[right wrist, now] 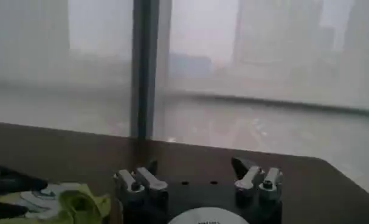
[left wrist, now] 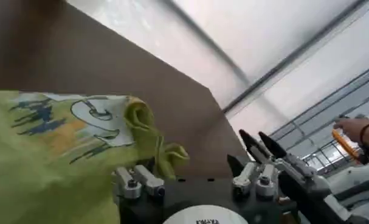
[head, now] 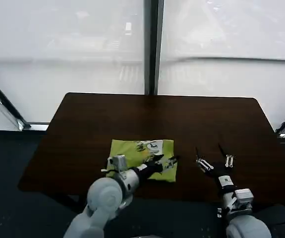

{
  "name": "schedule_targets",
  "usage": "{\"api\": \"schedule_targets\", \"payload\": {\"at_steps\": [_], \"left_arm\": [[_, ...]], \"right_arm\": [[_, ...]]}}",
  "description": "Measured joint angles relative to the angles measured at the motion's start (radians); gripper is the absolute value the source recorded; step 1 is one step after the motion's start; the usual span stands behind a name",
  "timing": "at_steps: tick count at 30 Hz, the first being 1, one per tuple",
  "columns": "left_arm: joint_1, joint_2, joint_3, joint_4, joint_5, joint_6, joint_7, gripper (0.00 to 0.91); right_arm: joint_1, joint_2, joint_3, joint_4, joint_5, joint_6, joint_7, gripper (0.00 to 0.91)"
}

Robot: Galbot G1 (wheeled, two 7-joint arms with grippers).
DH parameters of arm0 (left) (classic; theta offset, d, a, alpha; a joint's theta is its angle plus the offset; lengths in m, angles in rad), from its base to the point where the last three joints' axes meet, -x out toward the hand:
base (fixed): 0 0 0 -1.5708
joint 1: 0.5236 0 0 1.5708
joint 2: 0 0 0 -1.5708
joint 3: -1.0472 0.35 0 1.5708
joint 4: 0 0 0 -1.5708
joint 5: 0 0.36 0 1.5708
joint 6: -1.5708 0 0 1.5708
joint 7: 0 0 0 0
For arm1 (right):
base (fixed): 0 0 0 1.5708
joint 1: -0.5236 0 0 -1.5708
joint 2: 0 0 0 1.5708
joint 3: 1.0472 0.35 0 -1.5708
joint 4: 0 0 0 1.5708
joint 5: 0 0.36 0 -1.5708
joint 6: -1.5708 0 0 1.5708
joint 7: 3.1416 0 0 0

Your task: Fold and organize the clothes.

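Note:
The clothes are one lime-green T-shirt (head: 132, 153), folded into a small rectangle near the table's front edge with its white print facing up. My left gripper (head: 166, 160) hovers open over the shirt's right edge. In the left wrist view a bunched fold of the T-shirt (left wrist: 152, 137) lies against one finger of the left gripper (left wrist: 193, 167), with bare table between the jaws. My right gripper (head: 209, 151) stands open over bare table to the right of the shirt. The right wrist view shows the right gripper (right wrist: 195, 164) holding nothing, with the T-shirt (right wrist: 75, 206) off to one side.
The dark brown table (head: 107, 119) has free room behind and on both sides of the shirt. Its front edge runs close to the shirt. Large windows with a dark post (head: 151, 44) stand beyond the far edge.

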Motion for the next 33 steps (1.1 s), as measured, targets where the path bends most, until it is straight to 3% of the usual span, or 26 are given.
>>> {"api": "schedule_targets", "payload": {"at_steps": [6,14,23,33], "left_arm": [[-0.013,0.007,-0.028,-0.019,0.023,0.0,0.011,0.878],[-0.012,0.121,-0.144,-0.083,0.114,-0.008,0.126,0.878],[0.073,0.32,-0.303,-0.009,0.182,-0.244,0.264,0.878],[0.183,0.351,-0.333,0.036,0.134,-0.392,0.185,0.878]], "right_arm": [[0.003,-0.026,-0.037,0.0,-0.01,-0.01,-0.037,0.878],[0.023,-0.093,-0.072,-0.029,-0.006,-0.001,-0.09,0.878],[-0.005,-0.097,-0.024,0.006,0.117,0.01,-0.036,0.878],[-0.044,-0.104,0.06,0.077,0.184,-0.002,-0.003,0.878]]}}
